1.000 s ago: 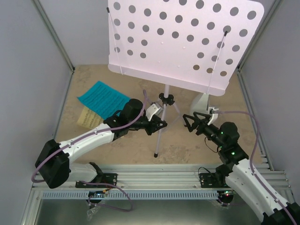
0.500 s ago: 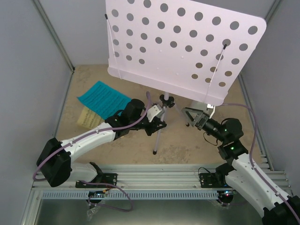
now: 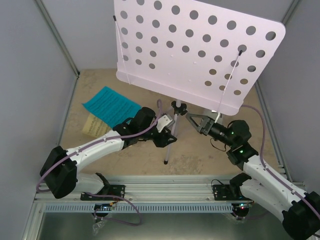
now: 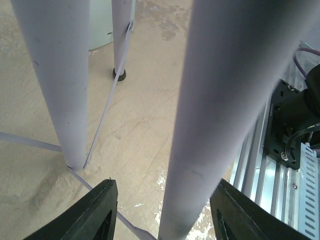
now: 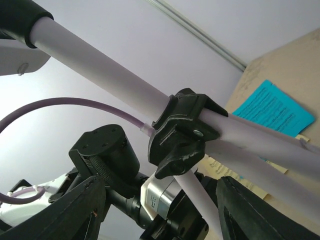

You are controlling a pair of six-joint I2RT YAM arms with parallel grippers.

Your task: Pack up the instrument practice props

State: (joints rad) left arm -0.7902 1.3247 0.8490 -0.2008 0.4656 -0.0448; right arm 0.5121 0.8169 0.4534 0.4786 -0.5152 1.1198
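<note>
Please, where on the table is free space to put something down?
Bare table lies beyond the cyan sheet by the left wall, and between the tripod foot and the right arm. Crowded: the centre, where left tool and right tool flank the stand pole.

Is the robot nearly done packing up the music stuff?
Not yet; nothing looks packed. The white music stand is up, and the cyan sheet and yellow sheet lie on the table. In hand: the left claw is open around one stand leg, and the right claw is open at the black knob. Left to do: folding the stand and putting everything away.
</note>
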